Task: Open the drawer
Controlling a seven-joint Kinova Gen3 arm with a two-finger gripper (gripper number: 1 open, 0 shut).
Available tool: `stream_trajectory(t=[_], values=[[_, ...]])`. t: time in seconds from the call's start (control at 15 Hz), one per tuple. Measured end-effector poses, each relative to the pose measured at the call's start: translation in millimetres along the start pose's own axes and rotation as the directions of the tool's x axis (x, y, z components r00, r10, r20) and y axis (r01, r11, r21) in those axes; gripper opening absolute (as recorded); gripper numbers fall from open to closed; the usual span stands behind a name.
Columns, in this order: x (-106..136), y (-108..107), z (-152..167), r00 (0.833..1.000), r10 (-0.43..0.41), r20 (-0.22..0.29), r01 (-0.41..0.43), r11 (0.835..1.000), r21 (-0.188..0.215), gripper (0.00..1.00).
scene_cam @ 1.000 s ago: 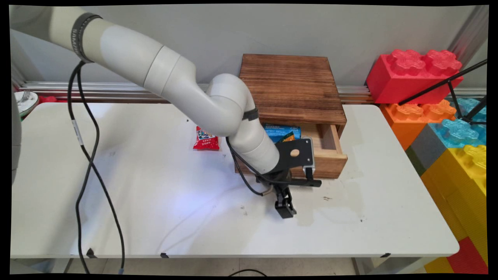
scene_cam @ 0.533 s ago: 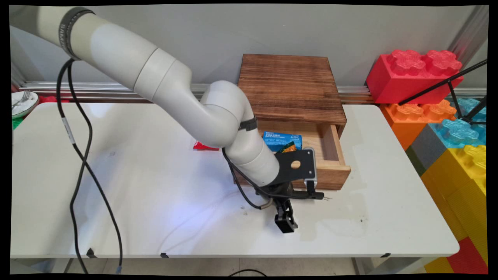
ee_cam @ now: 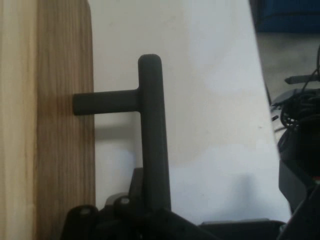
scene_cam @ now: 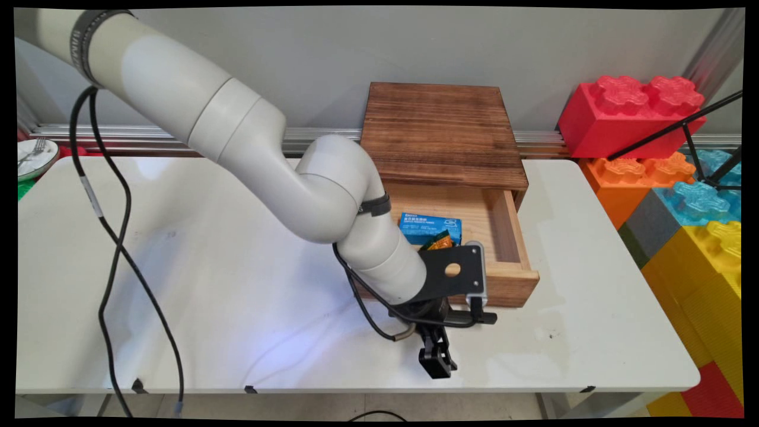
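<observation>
Since the earlier frames the drawer [scene_cam: 504, 237] has slid farther out of the wooden cabinet [scene_cam: 442, 127] toward the table's near side, and the gripper [scene_cam: 442, 320] has come nearer the front edge with it; the red packet seen earlier on the table is now behind the arm. The gripper sits at the drawer's front face, its jaws closed around the black handle [ee_cam: 152, 130]. In the hand view the handle's bar runs up from between the gripper's links, and a short post joins it to the drawer front [ee_cam: 62, 125] on that picture's left. The drawer stands well open, its front just beside the gripper and its back still under the cabinet top. Inside lie a blue packet [scene_cam: 431, 224] and, touching its near edge, a small orange packet [scene_cam: 440, 240], both toward the drawer's left half, partly behind the wrist. The white table [scene_cam: 237, 284] carries the cabinet at its far side. Coloured blocks [scene_cam: 652, 136] stand off the table's right end, and a plate [scene_cam: 32, 155] lies at the far left.
</observation>
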Motion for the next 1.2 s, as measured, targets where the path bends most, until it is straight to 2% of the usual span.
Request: stream_trajectory(t=[1.2], values=[[2.4,46.6,-10.6,0.999,0.027,-0.02,-0.028,0.998,-0.054,1.0]])
